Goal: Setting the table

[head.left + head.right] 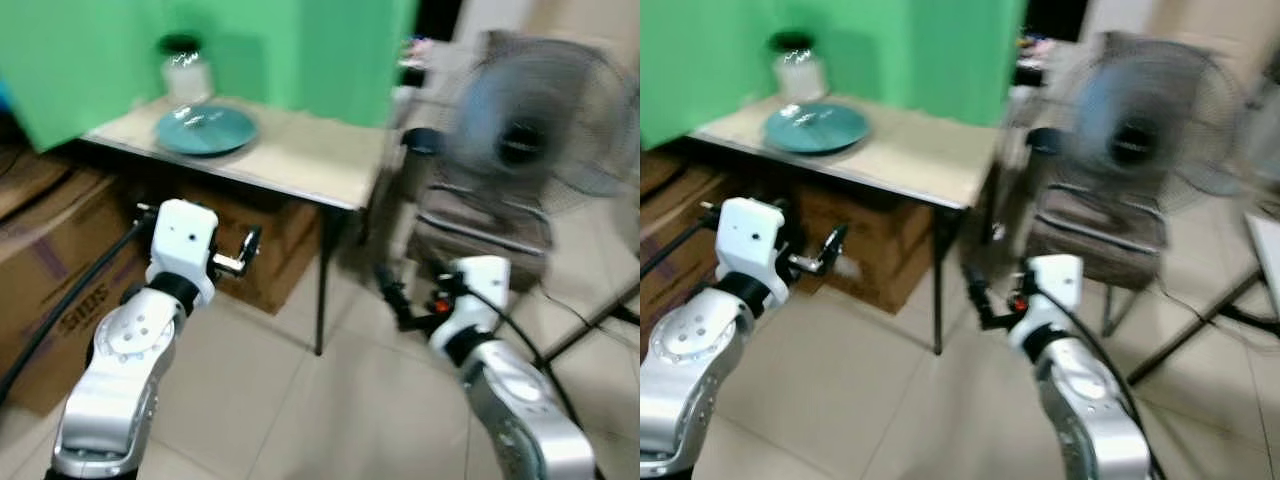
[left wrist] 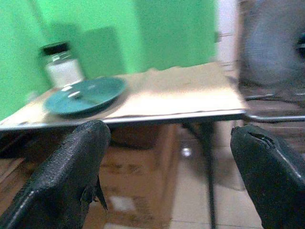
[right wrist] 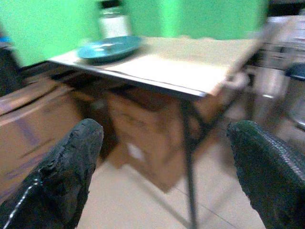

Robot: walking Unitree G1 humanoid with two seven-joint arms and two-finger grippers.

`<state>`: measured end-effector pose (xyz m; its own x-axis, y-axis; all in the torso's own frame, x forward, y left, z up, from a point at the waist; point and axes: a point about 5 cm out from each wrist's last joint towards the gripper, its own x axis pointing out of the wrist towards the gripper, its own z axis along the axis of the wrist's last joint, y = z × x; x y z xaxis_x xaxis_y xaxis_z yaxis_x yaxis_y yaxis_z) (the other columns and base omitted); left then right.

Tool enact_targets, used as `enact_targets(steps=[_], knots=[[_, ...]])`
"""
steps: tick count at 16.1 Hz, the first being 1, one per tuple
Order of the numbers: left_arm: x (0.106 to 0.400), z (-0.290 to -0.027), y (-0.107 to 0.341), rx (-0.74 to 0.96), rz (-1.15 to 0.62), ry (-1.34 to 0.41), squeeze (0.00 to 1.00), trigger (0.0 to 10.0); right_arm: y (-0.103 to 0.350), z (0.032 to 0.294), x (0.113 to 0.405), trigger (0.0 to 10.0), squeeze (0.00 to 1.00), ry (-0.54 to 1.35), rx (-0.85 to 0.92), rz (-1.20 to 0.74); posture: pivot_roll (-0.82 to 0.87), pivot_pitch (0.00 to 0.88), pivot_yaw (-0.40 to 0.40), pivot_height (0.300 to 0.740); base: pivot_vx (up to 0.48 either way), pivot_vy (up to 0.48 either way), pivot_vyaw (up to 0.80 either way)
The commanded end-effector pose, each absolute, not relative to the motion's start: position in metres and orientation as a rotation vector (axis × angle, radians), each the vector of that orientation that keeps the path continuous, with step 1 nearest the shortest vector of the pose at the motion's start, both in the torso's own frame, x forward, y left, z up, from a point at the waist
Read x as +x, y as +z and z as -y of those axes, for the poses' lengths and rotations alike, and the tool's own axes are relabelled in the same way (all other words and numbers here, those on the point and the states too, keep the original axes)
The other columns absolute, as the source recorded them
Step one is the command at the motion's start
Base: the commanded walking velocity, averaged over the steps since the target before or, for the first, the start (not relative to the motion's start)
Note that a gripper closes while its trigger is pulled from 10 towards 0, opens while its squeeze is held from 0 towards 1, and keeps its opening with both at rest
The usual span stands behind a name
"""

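A teal plate (image 1: 205,128) lies on the left part of a small beige table (image 1: 310,165) that stands against a green backdrop. Behind the plate stands a glass jar with a black lid (image 1: 185,68). Both silver arms are raised in front of me, short of the table and higher than its top. The left gripper (image 2: 171,138) is open, with nothing between its fingers (image 2: 71,171). The right gripper (image 3: 164,133) is open too and holds nothing. Its black fingers (image 1: 392,292) point toward the table's near leg (image 1: 320,290). The picture is blurred.
Cardboard boxes (image 1: 60,260) sit under the table and to its left. A large standing fan (image 1: 545,115) and a chair (image 1: 480,225) are on the right, with a dark bin (image 1: 422,142) beside the table. Tiled floor (image 1: 300,410) lies between me and the table.
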<state>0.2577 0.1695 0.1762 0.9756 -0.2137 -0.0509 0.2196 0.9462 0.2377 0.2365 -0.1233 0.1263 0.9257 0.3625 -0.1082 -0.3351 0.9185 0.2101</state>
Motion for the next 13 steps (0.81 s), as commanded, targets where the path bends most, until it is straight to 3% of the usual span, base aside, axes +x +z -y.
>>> enact_targets(steps=[1, 2, 10, 13], knots=[[0.2583, -0.1651, 0.1781, 0.242, -0.017, -0.235, 0.00, 10.0, 0.1299, 0.1295, 0.2381, 10.0, 1.00, 0.340, 0.176, -0.127, 0.10, 0.000, -0.036, 0.740, 0.319, 0.000, 0.80], [0.2581, -0.1650, 0.1780, 0.243, -0.018, -0.235, 0.00, 10.0, 0.1302, 0.1295, 0.2383, 10.0, 1.00, 0.339, 0.178, -0.125, 0.10, 0.000, -0.036, 0.740, 0.326, 0.000, 0.80], [0.2545, -0.1677, 0.1743, 0.239, -0.030, -0.228, 0.00, 10.0, 0.1306, 0.1302, 0.2368, 10.0, 1.00, 0.346, 0.182, -0.119, 0.10, 0.000, -0.043, 0.740, 0.323, 0.000, 0.00], [0.2513, -0.1709, 0.1719, 0.235, -0.036, -0.224, 0.00, 10.0, 0.1299, 0.1331, 0.2374, 10.0, 1.00, 0.319, 0.183, -0.116, 0.11, 0.000, -0.046, 0.740, 0.325, 0.000, 0.80]])
